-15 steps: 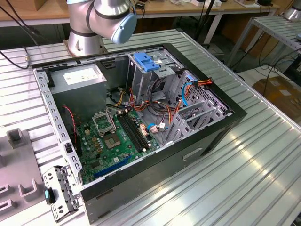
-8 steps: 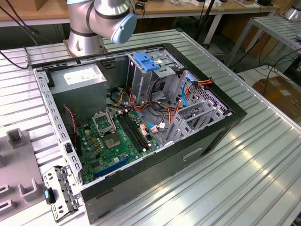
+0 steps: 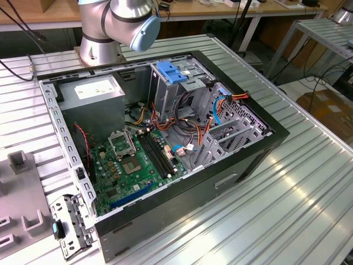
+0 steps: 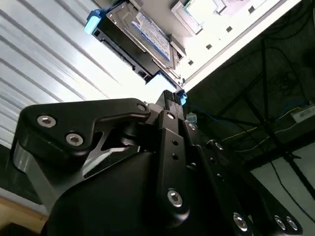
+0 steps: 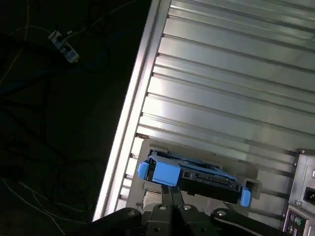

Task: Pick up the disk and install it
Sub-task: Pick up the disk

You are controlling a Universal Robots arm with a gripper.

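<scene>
I see the gripper (image 5: pixel 171 191) high above the disk (image 5: pixel 206 181), it's not pinching; I'd grip its frame square; case (image 3: pixel 259 152) sits 5 o'clock off the arm base (image 3: pixel 99 47).

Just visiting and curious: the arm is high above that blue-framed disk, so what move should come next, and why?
Probably open the end effector and lower it onto the disk. In both wrist views its tip is still high above the blue carrier, and the disk lies flat on a pale plate on the ribbed table, seemingly not yet lifted.
</scene>
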